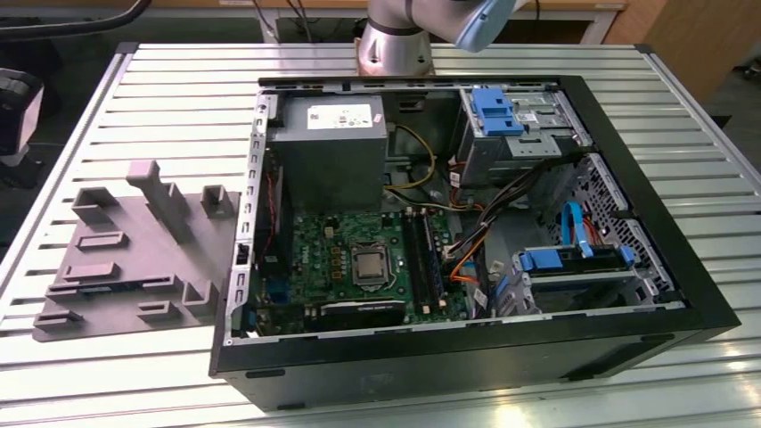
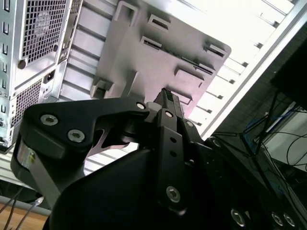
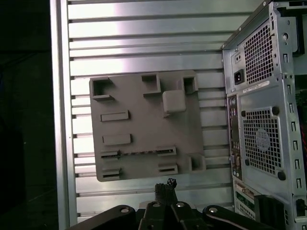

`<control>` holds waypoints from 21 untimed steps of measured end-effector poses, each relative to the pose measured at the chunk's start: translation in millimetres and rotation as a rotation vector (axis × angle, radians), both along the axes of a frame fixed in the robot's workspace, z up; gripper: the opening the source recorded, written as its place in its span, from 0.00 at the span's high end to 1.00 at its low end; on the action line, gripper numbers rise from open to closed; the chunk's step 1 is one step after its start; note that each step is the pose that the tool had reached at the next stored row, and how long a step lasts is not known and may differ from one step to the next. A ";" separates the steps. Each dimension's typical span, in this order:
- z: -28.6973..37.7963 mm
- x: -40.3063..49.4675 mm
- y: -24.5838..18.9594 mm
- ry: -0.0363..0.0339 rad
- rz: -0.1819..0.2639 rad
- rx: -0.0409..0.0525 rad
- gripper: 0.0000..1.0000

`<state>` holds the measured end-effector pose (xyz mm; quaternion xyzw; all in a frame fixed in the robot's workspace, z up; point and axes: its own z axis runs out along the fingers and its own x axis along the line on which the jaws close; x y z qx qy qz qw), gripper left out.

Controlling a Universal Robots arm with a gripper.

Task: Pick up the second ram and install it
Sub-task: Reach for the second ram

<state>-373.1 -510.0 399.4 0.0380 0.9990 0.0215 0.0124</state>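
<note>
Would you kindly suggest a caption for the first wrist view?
Shut black pincer near the grey plastic holder tray on the slatted metal table, beside the silver computer case.

My claw (image 3: 165,186) is matt black (smooth, with bright screws (image 3: 125,210)); grey tray (image 3: 139,129), dull plastic; slatted table (image 3: 144,52), shiny bare metal.

Open black computer case (image 1: 476,361) mid-frame on slatted metal table (image 1: 178,80), grey holder tray (image 1: 155,259) at the exterior view's left.
</note>
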 end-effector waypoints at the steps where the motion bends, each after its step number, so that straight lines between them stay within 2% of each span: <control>1: -1.8 -0.2 0.0 0.0002 0.000 0.0000 0.89; 4: -7.3 -3.0 0.2 0.0001 0.000 0.0002 0.89; 7: -12.7 -8.4 2.4 0.0001 0.000 0.0001 0.89; 12: -21.9 -16.2 10.6 0.0000 0.000 0.0002 0.89; 17: -30.9 -22.7 20.8 0.0001 0.000 0.0001 0.89; 21: -38.2 -29.2 23.4 0.0002 0.000 0.0000 0.89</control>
